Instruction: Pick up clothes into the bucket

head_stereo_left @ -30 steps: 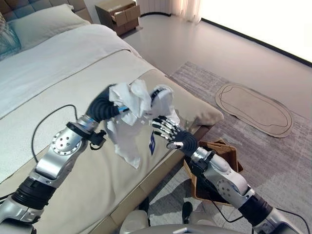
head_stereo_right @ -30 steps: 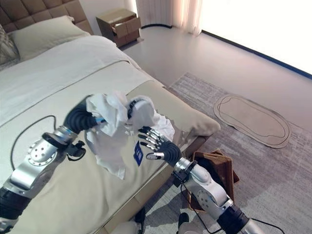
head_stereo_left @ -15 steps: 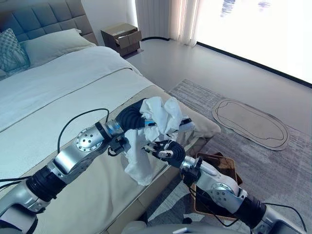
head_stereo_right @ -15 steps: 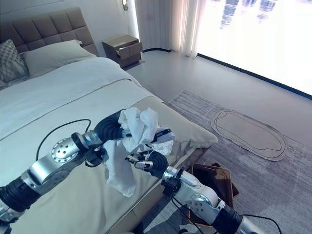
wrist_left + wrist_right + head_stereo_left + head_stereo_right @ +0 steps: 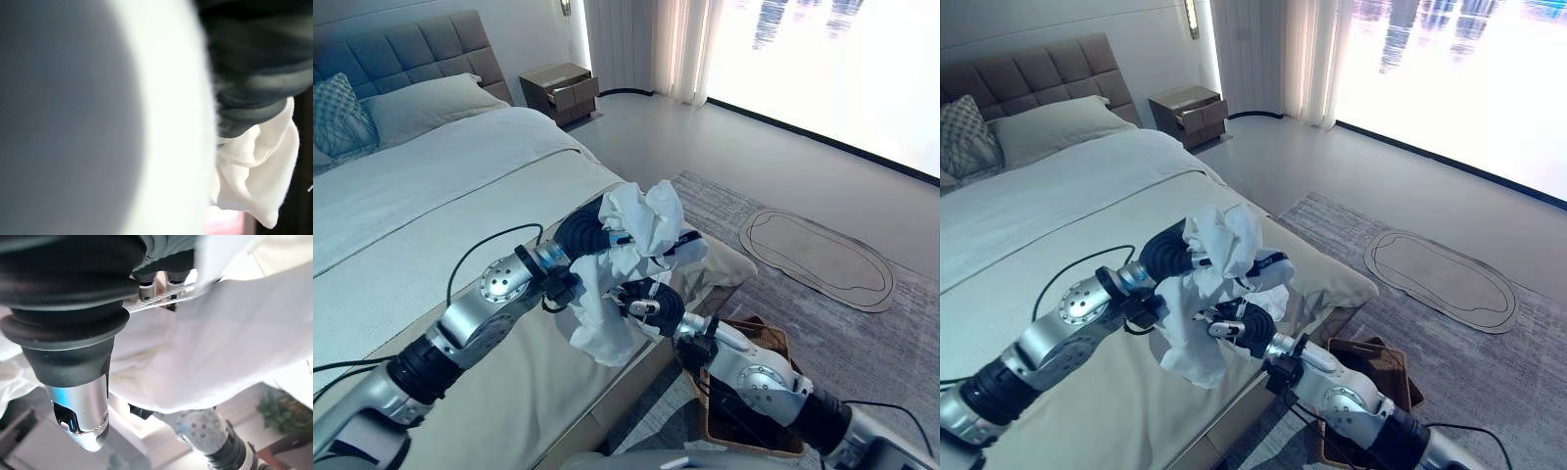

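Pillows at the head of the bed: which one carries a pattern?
The diamond-patterned pillow, grey-blue, propped at the far left against the tufted headboard. The pillow beside it is plain beige and lies flatter on the bed.

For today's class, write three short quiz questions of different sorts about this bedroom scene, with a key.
1. True or false: the white cloth lies flat on the bed.
2. Where does the basket stand? A) on the bed B) on the floor beside the bed C) on the nightstand
3. Fill in: the cloth is bunched around the left robot hand and hangs ____ the bed's edge.

Key: 1 false, it is held up in the air. 2 B. 3 above. The right robot hand sits under the cloth, and its fingers are spread open.
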{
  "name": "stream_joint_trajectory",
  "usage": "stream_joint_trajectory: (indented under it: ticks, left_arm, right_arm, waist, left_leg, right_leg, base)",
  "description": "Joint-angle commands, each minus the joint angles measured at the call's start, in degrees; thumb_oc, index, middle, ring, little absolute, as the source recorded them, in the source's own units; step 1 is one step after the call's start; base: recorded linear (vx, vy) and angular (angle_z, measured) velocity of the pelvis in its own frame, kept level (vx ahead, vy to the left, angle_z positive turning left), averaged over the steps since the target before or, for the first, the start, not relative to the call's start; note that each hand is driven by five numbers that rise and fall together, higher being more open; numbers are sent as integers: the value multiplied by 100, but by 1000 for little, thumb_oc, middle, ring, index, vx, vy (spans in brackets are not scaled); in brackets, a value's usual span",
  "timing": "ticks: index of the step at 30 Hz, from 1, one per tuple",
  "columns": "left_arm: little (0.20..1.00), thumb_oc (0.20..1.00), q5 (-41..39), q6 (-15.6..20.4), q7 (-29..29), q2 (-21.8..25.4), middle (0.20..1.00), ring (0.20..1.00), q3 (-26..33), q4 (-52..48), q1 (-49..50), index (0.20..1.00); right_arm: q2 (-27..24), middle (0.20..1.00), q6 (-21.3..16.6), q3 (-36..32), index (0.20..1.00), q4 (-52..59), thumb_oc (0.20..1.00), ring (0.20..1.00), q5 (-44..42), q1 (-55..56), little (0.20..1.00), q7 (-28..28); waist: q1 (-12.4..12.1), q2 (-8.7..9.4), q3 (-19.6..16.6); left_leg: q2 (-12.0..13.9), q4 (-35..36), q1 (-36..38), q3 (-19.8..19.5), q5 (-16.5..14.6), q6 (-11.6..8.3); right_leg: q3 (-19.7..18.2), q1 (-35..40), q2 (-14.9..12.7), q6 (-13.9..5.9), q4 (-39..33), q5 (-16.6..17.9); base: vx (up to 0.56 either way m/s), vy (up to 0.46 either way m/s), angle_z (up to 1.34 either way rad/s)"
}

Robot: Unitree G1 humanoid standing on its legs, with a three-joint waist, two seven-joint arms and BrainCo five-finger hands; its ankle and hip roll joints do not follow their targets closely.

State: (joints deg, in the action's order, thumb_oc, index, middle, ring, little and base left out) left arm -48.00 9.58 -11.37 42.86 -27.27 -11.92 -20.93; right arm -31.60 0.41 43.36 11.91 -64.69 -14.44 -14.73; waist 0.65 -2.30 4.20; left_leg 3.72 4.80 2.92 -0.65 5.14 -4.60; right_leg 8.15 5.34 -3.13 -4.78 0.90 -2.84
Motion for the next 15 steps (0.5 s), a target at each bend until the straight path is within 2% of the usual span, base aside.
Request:
stream_joint_trajectory:
  ticks: [1, 2, 3, 4, 5, 6, 7, 8, 9, 11, 15]
  left_arm:
    - [200, 200, 258, 495, 320, -252, 200, 200, 585, 407, -147, 200]
    - [200, 200, 555, 584, 508, -431, 200, 200, 1039, 696, 20, 200]
    - [200, 200, 558, 584, 510, -436, 200, 200, 1038, 694, 23, 200]
    - [200, 200, 800, 664, 663, -609, 200, 200, 1460, 951, 174, 200]
    - [200, 200, 802, 663, 664, -613, 200, 200, 1457, 950, 176, 200]
    - [200, 200, 1108, 753, 804, -732, 200, 200, 1826, 1100, 285, 200]
    - [200, 200, 1112, 753, 807, -737, 200, 200, 1822, 1098, 287, 200]
    - [200, 200, 1495, 863, 957, -734, 200, 200, 2170, 1163, 381, 200]
    - [200, 200, 1499, 862, 960, -738, 200, 200, 2166, 1161, 383, 200]
    - [200, 200, 1996, 1060, 1228, -688, 200, 200, 2555, 1250, 375, 200]
    - [200, 200, 2029, 1137, 1319, -726, 200, 200, 2810, 1301, 447, 200]
  right_arm:
    - [273, 1000, -321, -461, 1000, 989, 1000, 1000, 6, -445, 1000, -491]
    - [51, 1000, -307, -816, 1000, 1017, 1000, 1000, 76, -121, 1000, -669]
    - [45, 1000, -305, -818, 1000, 1022, 1000, 1000, 76, -114, 1000, -668]
    - [-119, 1000, -284, -1276, 1000, 986, 1000, 1000, 176, 319, 1000, -760]
    - [-124, 1000, -282, -1280, 1000, 991, 1000, 1000, 177, 326, 1000, -759]
    - [-246, 1000, -307, -1775, 1000, 901, 1000, 1000, 314, 774, 1000, -818]
    - [-250, 1000, -305, -1780, 1000, 907, 1000, 1000, 314, 784, 1000, -817]
    - [-305, 1000, -296, -2300, 1000, 833, 1000, 1000, 449, 1219, 1000, -854]
    - [-307, 1000, -294, -2304, 1000, 838, 1000, 1000, 450, 1227, 1000, -854]
    - [-277, 1000, -353, -2973, 1000, 638, 1000, 1000, 630, 1657, 1000, -785]
    - [-175, 1000, -470, -3535, 1000, 556, 1000, 1000, 824, 1913, 1000, -643]
  waist:
    - [172, 392, -48]
    - [206, 402, -92]
    - [202, 398, -91]
    - [269, 397, -143]
    - [265, 393, -144]
    - [331, 393, -192]
    - [326, 389, -193]
    - [398, 390, -241]
    - [394, 389, -242]
    - [498, 365, -306]
    - [584, 338, -351]
  left_leg:
    - [-231, -282, 264, 219, -598, 96]
    - [-238, -278, 282, 261, -610, 100]
    - [-237, -277, 287, 263, -612, 100]
    - [-242, -259, 320, 308, -626, 104]
    - [-240, -257, 323, 310, -628, 104]
    - [-242, -242, 347, 353, -636, 103]
    - [-241, -241, 351, 355, -638, 102]
    - [-247, -220, 385, 376, -653, 104]
    - [-246, -220, 387, 377, -654, 104]
    - [-253, -206, 424, 416, -681, 103]
    - [-275, -197, 452, 454, -709, 118]
  right_leg:
    - [-84, -3, -58, -127, -408, 295]
    - [-111, 11, -62, -144, -426, 309]
    - [-113, 15, -61, -144, -427, 309]
    - [-145, 16, -64, -156, -437, 318]
    - [-147, 18, -62, -156, -437, 317]
    - [-159, 18, -66, -171, -452, 318]
    - [-160, 21, -65, -171, -452, 316]
    - [-186, 26, -69, -185, -450, 316]
    - [-187, 28, -68, -185, -450, 315]
    - [-212, 42, -84, -201, -443, 314]
    - [-250, 34, -98, -211, -423, 322]
  base:
    - [5, 20, -11]
    - [6, 10, -9]
    - [12, 26, -10]
    - [9, 17, -4]
    - [18, 29, -5]
    - [12, 12, -5]
    - [30, 21, -10]
    - [20, 9, -16]
    - [41, 21, -20]
    - [29, 21, -11]
    - [13, 19, -11]
